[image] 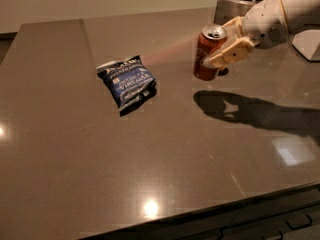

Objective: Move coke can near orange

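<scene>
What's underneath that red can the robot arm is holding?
Only brown tabletop shows beneath the coke can, which the gripper holds tilted above it. A dark patch behind its base is partly hidden and I cannot identify it.

The arm (295,6) reached in from the right of the coke can (204,46), with its white, rounded wrist (265,21) just beside the can's top. The gripper (220,54) sat at the can's right side, angled down and to the left. Its cream fingers (231,53) were clamped on the can. One finger lay across the can's front and the other was hidden behind it.
</scene>
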Robot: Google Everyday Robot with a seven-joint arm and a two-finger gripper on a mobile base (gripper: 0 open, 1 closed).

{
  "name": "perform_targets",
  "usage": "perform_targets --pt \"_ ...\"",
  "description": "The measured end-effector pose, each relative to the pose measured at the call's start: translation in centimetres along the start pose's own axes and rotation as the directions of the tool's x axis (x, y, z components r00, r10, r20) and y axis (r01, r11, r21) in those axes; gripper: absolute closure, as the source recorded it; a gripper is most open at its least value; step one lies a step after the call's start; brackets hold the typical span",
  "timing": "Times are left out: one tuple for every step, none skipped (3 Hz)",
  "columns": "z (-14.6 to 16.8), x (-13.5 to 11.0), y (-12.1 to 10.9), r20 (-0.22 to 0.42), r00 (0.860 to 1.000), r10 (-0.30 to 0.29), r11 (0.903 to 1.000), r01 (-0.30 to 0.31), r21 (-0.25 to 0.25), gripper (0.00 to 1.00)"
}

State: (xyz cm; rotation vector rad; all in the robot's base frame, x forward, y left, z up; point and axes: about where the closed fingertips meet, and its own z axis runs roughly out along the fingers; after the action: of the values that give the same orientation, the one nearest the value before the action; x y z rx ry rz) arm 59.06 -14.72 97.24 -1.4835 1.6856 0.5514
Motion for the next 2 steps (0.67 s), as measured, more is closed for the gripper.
perform_targets --pt "-0.1 3.6 -1.9 -0.027 0.996 0.084 0.9950 -0.082 0.057 1.00" --pt "-0.4 6.1 -2.6 -0.024 0.990 0.142 0.9865 -0.140 0.086 1.00"
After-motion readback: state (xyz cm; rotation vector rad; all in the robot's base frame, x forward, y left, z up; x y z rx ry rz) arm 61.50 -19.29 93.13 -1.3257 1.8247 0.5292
